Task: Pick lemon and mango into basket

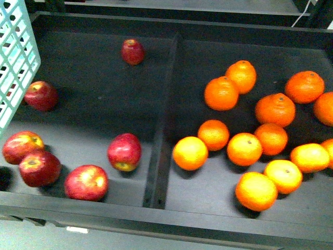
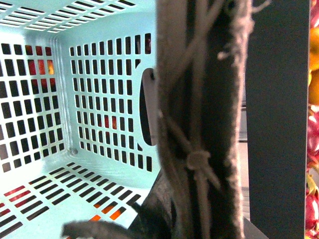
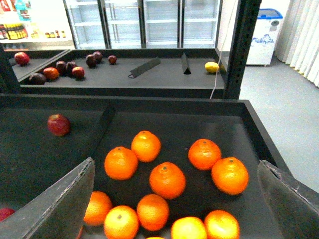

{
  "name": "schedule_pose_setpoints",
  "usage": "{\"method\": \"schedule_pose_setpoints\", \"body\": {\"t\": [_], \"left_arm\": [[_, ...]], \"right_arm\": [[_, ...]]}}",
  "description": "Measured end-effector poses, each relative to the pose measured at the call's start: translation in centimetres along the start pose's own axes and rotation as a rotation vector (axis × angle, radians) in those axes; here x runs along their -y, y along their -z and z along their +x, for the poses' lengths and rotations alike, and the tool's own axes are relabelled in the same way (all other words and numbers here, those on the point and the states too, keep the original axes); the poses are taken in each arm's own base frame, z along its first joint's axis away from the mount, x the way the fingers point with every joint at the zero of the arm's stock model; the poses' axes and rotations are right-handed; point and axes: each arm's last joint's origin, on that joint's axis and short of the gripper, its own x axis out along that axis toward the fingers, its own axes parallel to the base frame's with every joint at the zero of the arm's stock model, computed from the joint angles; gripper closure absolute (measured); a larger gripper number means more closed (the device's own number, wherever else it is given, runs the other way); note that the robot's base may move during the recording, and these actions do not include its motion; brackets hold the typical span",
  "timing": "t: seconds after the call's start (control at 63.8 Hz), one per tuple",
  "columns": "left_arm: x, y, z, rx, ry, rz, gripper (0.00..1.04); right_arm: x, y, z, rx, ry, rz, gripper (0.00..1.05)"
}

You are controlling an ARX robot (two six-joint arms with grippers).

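Lemon point(image 3: 212, 66) far beyond oranges point(image 3: 167, 180)

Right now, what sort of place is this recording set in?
Probably a grocery shop, or a mock-up of one: open dark bins hold loose apples and oranges, glass-door fridges line the back wall, and a teal shopping basket shows at the left.

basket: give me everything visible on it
The basket is pale teal plastic, slotted walls and floor, with an oval cutout in one wall. The left wrist view looks inside: no fruit in the part shown. In the front view only a tilted corner shows at the left, over the apple compartment. What holds it is unclear.
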Motion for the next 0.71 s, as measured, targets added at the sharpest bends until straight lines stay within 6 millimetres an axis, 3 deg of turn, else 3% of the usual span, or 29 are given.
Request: {"method": "schedule_pose_setpoints", "body": {"t": [0.705], "left_arm": [[0.0, -0.02, -0.03, 0.004, 0.0, 0.001, 1.0]], "right_arm": [[-0.01, 0.0, 0.0, 0.0, -0.003, 0.0, 0.09]]}}
